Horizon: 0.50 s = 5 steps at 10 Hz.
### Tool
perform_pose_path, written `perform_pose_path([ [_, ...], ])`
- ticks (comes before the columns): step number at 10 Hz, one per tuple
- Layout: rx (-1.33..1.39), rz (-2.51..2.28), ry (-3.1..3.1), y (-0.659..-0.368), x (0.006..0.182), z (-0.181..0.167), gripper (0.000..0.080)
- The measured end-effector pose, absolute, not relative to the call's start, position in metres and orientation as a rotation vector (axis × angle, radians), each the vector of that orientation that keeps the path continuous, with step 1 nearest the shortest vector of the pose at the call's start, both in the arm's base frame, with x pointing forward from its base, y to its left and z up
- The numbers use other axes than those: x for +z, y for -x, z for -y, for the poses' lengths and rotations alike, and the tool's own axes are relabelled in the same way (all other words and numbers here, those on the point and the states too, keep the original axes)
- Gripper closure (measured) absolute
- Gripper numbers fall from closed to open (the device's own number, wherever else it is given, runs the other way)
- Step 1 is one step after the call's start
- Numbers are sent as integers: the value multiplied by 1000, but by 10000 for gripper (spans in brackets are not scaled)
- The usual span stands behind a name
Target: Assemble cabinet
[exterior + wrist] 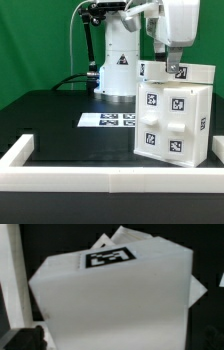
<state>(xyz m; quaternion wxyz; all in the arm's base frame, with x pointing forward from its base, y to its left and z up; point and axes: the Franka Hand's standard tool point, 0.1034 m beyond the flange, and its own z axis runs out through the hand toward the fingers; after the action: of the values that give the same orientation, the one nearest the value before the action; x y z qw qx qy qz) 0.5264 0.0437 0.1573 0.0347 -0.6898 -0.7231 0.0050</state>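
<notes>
Standing upright on the black table (55, 110), the cabinet (175, 120) is seen toward the exterior view's right, just behind the low white wall (100, 178) along the front edge. A slight lean is noted in the body. Black-and-white tags (180, 103) are carried on its front face, with rounded bumps between them. A further white piece is seen over the cabinet's top, though how it is joined cannot be told.

The end effector (174, 66) is held directly over the cabinet's top, down at the level of the upper edge. Its dark fingers are partly lost against the white plastic. They are spread, not closed on the body.

In the wrist view much of the frame is filled by the white piece above the cabinet (110, 303), blurred and close. One tag (108, 258) is read on its side face. A dark shape (25, 339) at the margin is too blurred to be identified.

The marker board (108, 120) lies flat on the table to the exterior view's left of the cabinet, near it but apart. The arm's base (118, 62) is set behind the board, at the table's far side.
</notes>
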Motion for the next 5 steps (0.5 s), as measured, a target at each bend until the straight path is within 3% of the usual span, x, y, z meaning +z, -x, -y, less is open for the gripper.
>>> perform_pose_path([
  [1, 22, 2220, 2120, -526, 154, -43, 2],
  [2, 30, 2215, 2120, -525, 151, -42, 115],
  [3, 30, 2211, 2125, -525, 151, -41, 115],
  [4, 30, 2203, 2133, -525, 151, -41, 223],
  [5, 30, 2200, 2136, -525, 151, -41, 223],
])
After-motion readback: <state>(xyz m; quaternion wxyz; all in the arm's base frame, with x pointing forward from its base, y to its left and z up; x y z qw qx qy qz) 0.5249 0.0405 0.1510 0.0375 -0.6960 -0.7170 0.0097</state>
